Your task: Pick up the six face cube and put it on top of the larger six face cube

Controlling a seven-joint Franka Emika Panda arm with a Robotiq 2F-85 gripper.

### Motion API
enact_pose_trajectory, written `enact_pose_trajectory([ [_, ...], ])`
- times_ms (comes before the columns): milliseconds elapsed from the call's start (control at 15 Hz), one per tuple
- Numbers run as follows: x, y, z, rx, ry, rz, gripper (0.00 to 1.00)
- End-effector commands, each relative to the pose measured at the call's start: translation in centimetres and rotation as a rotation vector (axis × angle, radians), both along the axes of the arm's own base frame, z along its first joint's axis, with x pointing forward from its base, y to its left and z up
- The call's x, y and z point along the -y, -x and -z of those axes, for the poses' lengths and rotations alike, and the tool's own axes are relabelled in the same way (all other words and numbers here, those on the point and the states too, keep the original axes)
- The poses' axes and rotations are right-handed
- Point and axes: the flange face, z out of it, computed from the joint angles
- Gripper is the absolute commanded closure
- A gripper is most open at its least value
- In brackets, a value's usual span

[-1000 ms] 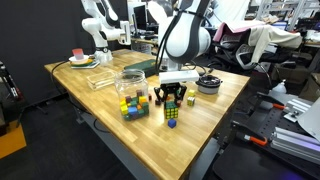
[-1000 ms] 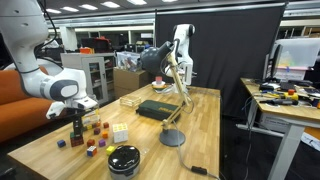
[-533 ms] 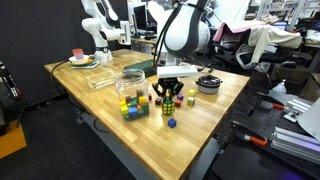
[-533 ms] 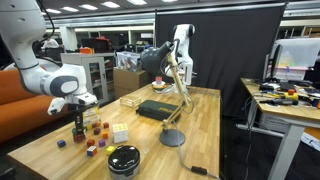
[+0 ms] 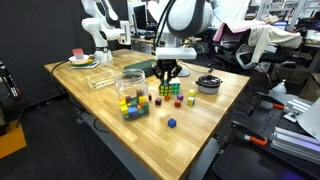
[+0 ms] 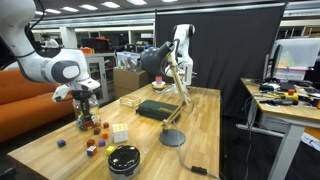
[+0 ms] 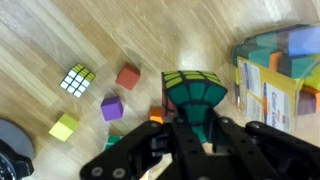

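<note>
My gripper (image 5: 166, 78) is shut on the six face cube (image 5: 166, 89), a small dark-gridded puzzle cube, and holds it in the air above the loose blocks. In the wrist view the cube (image 7: 190, 98) shows green tiles between my fingers (image 7: 186, 135). In an exterior view it hangs under the gripper (image 6: 85, 104) as the held cube (image 6: 84, 119). The larger six face cube (image 7: 77, 80), lighter with whitish and green tiles, stands on the table apart from the held cube. It also shows in both exterior views (image 6: 120, 132) (image 5: 190, 98).
Small red (image 7: 127, 76), purple (image 7: 111, 107) and yellow (image 7: 64, 126) blocks lie near the larger cube. A stack of coloured blocks (image 5: 133, 106) and a clear jar (image 5: 130, 80) stand nearby. A blue block (image 5: 171, 123) lies toward the table edge. A black round object (image 5: 208, 83) sits beside the cubes.
My gripper has risen with the small cube and moved away from the table edge toward the other blocks. The blue block that lay beside it now stands alone.
</note>
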Motion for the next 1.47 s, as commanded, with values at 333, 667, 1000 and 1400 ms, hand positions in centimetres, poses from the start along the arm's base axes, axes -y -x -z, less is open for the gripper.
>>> enact_pose_trajectory([
  [333,0.7,-0.7,-2.4,0.019,-0.002,0.032,0.80],
  [667,0.7,-0.7,-2.3,0.018,-0.001,0.032,0.80],
  [1000,2.6,-3.7,-4.7,0.063,0.031,0.105,0.95],
  [1400,6.4,-8.2,-6.9,0.070,0.039,0.284,0.95],
])
